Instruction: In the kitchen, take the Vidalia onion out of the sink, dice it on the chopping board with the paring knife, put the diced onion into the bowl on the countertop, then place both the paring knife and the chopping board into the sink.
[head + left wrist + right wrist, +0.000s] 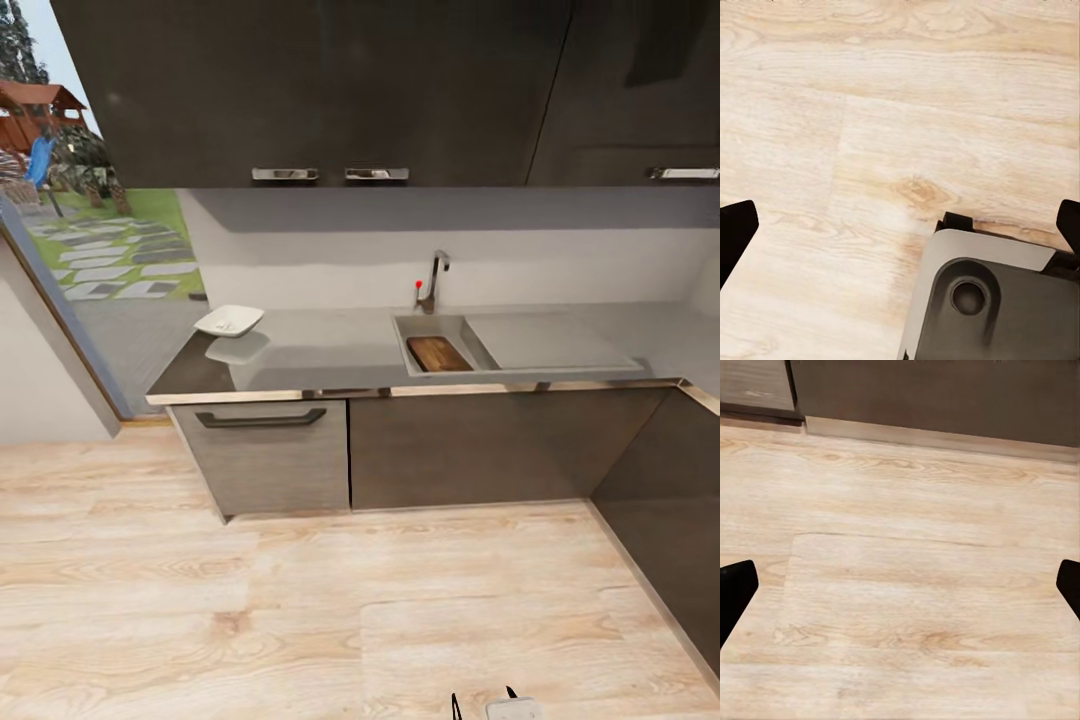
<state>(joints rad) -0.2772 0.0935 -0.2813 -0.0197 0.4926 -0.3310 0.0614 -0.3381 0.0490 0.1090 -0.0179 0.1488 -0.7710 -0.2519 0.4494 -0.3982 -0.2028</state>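
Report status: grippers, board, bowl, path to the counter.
Left gripper open, empty, over wooden floor. Right gripper open, empty. Chopping board in the sink; bowl on the countertop. Knife not made out. Floor to counter unobstructed.

Glossy black wall cabinets (330, 90) with chrome handles (285, 174) run across the far wall, above a pale grey backsplash (450, 260). Below the counter stand dark base cabinet fronts (500, 445) and, to their left, a greyer drawer front (265, 455) with a dark bar handle. A light wooden floor (250, 610) covers the near ground (its grain shows plainly). At far left a tall glass opening (100, 230) gives onto lawn, stepping stones and a wooden play structure (30, 110).
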